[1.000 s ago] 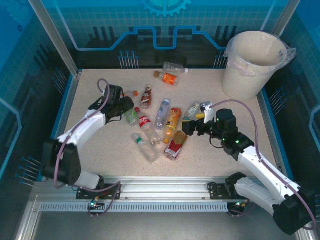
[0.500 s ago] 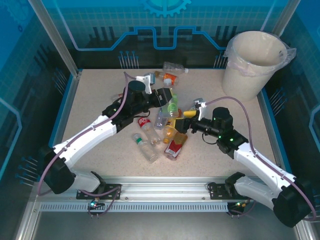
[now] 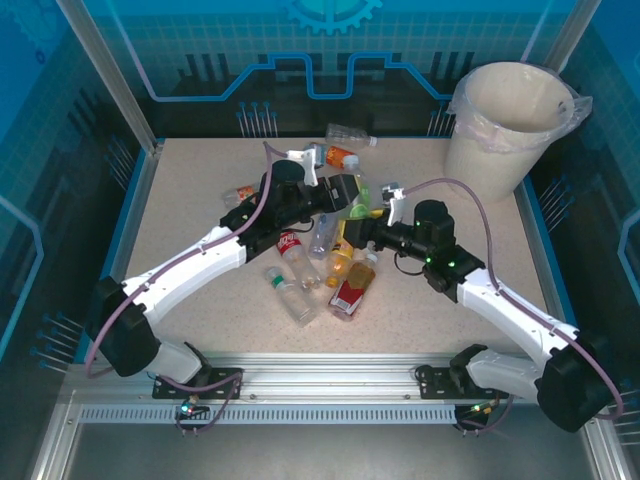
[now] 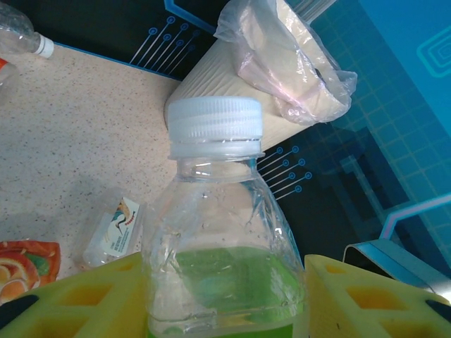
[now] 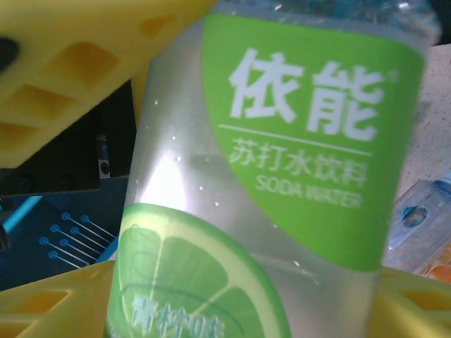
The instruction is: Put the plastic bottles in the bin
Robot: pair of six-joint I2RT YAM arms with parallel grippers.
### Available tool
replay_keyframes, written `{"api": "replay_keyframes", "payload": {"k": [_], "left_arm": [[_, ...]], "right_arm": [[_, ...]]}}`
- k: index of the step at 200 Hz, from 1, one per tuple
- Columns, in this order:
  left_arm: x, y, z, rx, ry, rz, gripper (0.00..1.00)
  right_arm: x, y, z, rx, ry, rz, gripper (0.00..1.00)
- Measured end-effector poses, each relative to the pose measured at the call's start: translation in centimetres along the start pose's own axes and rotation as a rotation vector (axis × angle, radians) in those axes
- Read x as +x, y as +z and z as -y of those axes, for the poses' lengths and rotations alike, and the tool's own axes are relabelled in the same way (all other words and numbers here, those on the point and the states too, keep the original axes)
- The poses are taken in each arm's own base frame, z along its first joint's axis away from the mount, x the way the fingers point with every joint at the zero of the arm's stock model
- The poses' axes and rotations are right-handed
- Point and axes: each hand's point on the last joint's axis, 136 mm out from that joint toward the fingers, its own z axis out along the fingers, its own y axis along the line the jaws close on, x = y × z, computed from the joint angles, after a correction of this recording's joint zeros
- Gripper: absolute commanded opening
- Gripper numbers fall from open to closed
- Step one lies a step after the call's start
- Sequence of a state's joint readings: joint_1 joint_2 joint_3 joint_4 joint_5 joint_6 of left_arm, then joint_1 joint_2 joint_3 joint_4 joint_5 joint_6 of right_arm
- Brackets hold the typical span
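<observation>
The left gripper (image 4: 225,282) has swung to the middle of the table (image 3: 190,210) within a second, meeting the right gripper (image 5: 239,310). The bin (image 3: 490,160), far right, looks empty — the plastic bottles (image 3: 290,245) lie scattered on the table. One green-label bottle (image 4: 215,211) is clamped aloft by the left gripper; the right gripper's jaws flank it, grip impossible to tell — nothing binned yet.
</observation>
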State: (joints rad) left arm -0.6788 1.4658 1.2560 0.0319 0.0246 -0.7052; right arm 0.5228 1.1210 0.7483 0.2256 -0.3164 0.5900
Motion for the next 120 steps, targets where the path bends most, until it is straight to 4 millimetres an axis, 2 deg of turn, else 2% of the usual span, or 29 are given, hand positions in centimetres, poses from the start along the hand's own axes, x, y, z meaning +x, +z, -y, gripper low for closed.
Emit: {"api": "replay_keyframes", "payload": {"k": [18,40,73,99,120], "left_arm": [[0.1,0.2,-0.1,0.0,-0.002,-0.001,0.54],[0.0,0.3,-0.1,-0.002,0.0,0.004,0.6],[0.2,0.4,-0.3,-0.011,-0.003,-0.006,0.83],[-0.5,0.2,0.0,-0.002,-0.001,0.002,0.98],[-1.2,-0.1,-0.6,-0.008,-0.01,0.014,0.99]], "right_arm": [[0.1,0.1,0.2,0.013,0.007,-0.01,0.63],[0.1,0.1,0.4,0.025,0.007,-0.015,0.54],[0.4,0.0,1.0,0.047,0.014,-0.03,0.49],[0.4,-0.4,2.5,0.094,0.038,-0.036,0.47],[0.1,-1.1,4.4,0.147,0.062,-0.03,0.45]]}}
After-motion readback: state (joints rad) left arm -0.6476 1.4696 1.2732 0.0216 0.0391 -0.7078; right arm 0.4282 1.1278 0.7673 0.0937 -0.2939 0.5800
